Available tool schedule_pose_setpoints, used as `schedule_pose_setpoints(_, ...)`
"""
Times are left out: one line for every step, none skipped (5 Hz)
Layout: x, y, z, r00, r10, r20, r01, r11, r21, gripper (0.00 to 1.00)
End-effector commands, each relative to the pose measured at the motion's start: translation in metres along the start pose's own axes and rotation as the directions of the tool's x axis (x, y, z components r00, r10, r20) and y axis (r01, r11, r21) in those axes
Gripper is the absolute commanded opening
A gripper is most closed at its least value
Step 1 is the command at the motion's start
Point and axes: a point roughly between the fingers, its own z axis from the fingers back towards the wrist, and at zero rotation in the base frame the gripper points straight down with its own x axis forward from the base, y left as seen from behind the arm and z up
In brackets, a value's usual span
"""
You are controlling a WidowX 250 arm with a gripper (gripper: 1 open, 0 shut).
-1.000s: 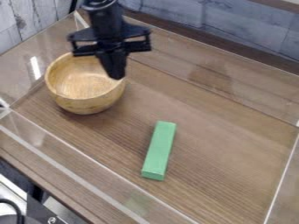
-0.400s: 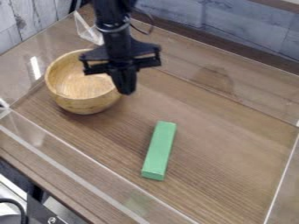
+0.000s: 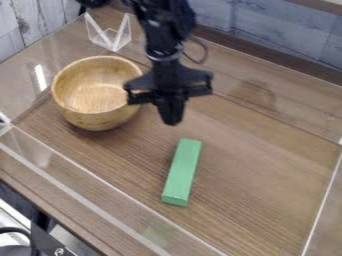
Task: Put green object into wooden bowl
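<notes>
Camera view: the clenched, empty claw hangs between the wooden bowl and the green object.

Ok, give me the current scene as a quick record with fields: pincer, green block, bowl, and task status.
pincer: shut, pointing straight down, holding nothing, above the table between bowl and block
green block: flat on the wooden table, in front of the pincer, untouched
wooden bowl: upright, hollow empty, left of the pincer
task status: block not yet grasped, not in bowl
</notes>
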Motion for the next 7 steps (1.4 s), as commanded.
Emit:
schedule_pose_setpoints(0.021,0.017,0.027,0.999,0.021,0.036,-0.02,1.0,-0.022,0.0)
schedule_pose_setpoints(0.037,0.036,0.045,0.999,0.035,0.038,-0.034,0.999,-0.028,0.0)
schedule_pose_setpoints(0.027,0.021,0.043,0.999,0.041,0.034,-0.04,0.999,-0.034,0.0)
schedule_pose_setpoints(0.019,0.018,0.042,0.997,0.068,0.034,-0.067,0.997,-0.031,0.0)
schedule_pose_setpoints(0.027,0.02,0.05,0.999,0.029,0.026,-0.028,0.999,-0.04,0.0)
schedule_pose_setpoints(0.037,0.023,0.057,1.0,-0.013,0.019,0.014,0.999,-0.051,0.0)
schedule_pose_setpoints(0.034,0.023,0.061,0.998,-0.066,0.011,0.066,0.996,-0.058,0.0)
